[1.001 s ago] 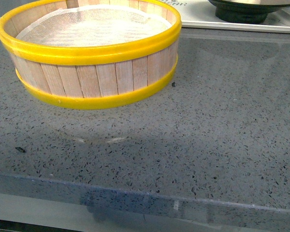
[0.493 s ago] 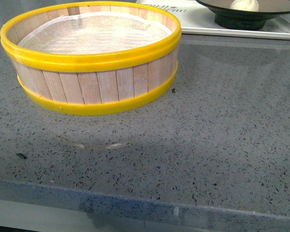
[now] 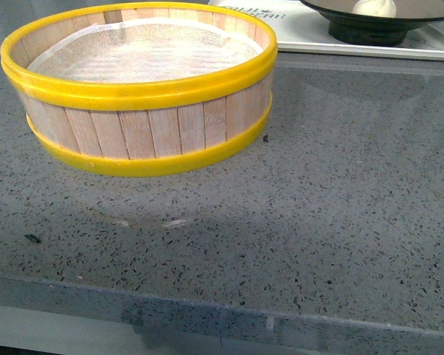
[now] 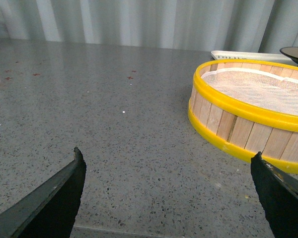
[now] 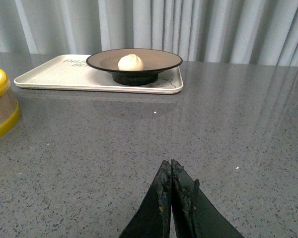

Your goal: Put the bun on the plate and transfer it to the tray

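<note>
The bun [image 5: 131, 62] is seen resting at the middle of the plate [image 5: 134, 60], and the plate is set on the tray [image 5: 64, 75], toward its right end. In the front view the tray [image 3: 303, 33] lies at about one o'clock on the grey speckled surface [image 3: 318, 207], with the steamer basket [image 3: 137, 89] at eleven o'clock, just beside it. The left hand [image 4: 169, 193] is held wide open and grips nothing. The right hand [image 5: 170, 198] is pressed closed, empty, well apart from the tray.
</note>
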Available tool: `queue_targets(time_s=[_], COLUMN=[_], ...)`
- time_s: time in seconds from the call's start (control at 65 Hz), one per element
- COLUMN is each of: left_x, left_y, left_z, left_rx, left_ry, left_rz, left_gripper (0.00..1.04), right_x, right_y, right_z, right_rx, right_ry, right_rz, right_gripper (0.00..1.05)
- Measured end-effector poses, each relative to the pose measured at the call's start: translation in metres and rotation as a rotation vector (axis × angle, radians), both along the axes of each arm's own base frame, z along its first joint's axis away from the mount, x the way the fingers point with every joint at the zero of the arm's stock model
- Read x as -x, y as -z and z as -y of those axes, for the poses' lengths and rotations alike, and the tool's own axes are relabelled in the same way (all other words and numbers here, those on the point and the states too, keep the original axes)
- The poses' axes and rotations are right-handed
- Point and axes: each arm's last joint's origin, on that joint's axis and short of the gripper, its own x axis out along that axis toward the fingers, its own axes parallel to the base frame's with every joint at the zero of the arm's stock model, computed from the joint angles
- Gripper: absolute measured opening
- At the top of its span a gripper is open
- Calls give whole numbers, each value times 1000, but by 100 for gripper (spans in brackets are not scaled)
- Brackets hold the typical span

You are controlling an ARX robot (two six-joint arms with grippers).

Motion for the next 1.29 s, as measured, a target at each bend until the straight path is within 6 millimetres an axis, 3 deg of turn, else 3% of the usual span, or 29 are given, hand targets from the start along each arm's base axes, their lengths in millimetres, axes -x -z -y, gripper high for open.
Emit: queue_targets(time_s=[0.293,0.693,1.293], left_x=[0,0,0], left_y=[0,0,0], left_z=[0,0,0], left_rx=[0,0,0], left_ry=[0,0,0], left_rz=[0,0,0], left_gripper=[98,98,98], right_x=[10,13,13], right_y=[14,11,11], right_z=[0,0,0], right_rx=[0,1,-1], right_ry=[-1,-1,-1], right_rz=[-29,4,4], right_gripper=[2,2,98])
